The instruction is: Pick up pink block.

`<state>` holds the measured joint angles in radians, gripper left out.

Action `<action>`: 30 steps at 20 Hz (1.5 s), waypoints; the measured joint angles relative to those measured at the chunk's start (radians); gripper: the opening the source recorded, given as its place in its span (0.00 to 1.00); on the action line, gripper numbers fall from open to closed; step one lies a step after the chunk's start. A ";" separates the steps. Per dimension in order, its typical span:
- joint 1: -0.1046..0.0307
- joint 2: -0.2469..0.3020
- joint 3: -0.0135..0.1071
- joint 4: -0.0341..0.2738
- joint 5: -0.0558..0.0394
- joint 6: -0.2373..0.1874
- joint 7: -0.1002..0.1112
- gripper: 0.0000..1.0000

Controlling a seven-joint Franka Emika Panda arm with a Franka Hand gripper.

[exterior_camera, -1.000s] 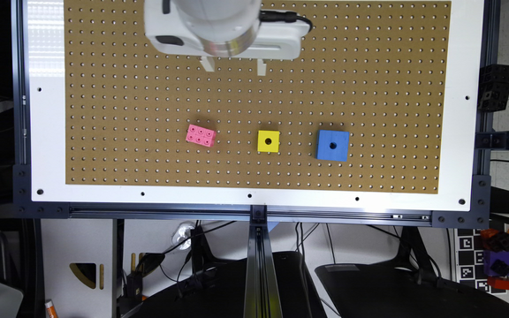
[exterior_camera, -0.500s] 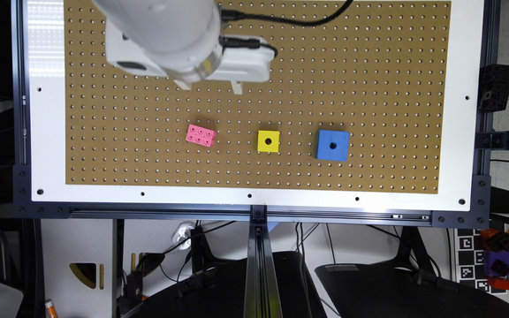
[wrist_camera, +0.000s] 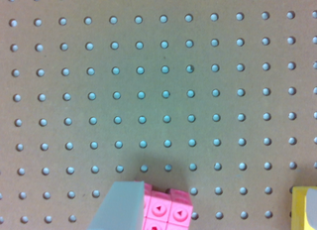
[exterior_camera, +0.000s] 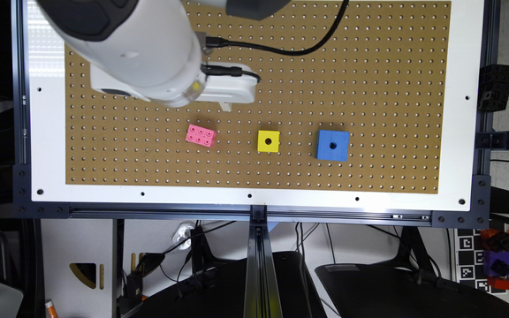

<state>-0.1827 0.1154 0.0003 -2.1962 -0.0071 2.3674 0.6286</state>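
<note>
Hovers above the pegboard (exterior_camera: 369,66) with the gripper (exterior_camera: 226,106) spread wide and holding nothing (in the wrist view, one grey finger (wrist_camera: 119,207) near the pink studs, the other at the frame's rim over a patch of yellow).

Finds the pink block (exterior_camera: 201,135) lying flat, studs up, toward the long edge by the dark rail, nearer the short edge on the exterior view's left than the yellow cube (exterior_camera: 268,141) and the blue block (exterior_camera: 332,145) are. Sits slightly skewed against the rows of holes, apart from both neighbours.

Looks not yet centred over the target: in the wrist view shows the pink block (wrist_camera: 166,210) partly behind one finger instead of midway in the gripper (wrist_camera: 214,210).

Risks, if lowered from here, landing a finger on the studs and shoving or tipping the brick. Risks also a twisted, corner-only grip unless turned to match the skew. Could brush the yellow cube (wrist_camera: 303,207) with the far finger, judging by how close it appears.
</note>
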 joint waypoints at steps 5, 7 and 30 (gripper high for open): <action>-0.020 0.021 0.000 0.026 0.0000 0.000 -0.020 1.00; -0.029 0.030 0.000 0.036 0.0000 0.000 -0.028 1.00; -0.038 0.221 0.000 0.047 0.0000 0.151 -0.039 1.00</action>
<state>-0.2202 0.3363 0.0007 -2.1490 -0.0072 2.5179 0.5898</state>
